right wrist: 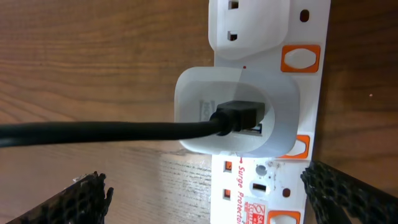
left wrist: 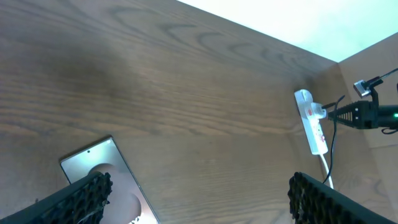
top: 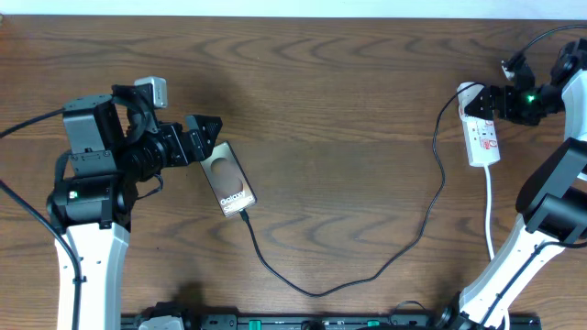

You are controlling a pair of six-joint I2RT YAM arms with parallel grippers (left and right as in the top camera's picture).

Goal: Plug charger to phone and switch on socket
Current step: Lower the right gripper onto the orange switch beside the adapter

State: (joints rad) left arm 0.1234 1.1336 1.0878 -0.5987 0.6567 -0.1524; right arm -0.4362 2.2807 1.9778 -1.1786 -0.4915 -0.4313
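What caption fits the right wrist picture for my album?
The charger sits plugged into a white adapter on the socket, right gripper open.

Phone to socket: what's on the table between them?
Only the charger cable, looping from the phone across to the socket; otherwise bare table. The overhead view shows it.

The overhead camera looks straight down on the whole tabletop [top: 348, 101] from well above. The left wrist camera sits raised near the left edge and faces across toward the right edge, with the phone [left wrist: 93, 163] beneath it. The right wrist camera hangs very close above the socket [right wrist: 267, 186], which all three views share.
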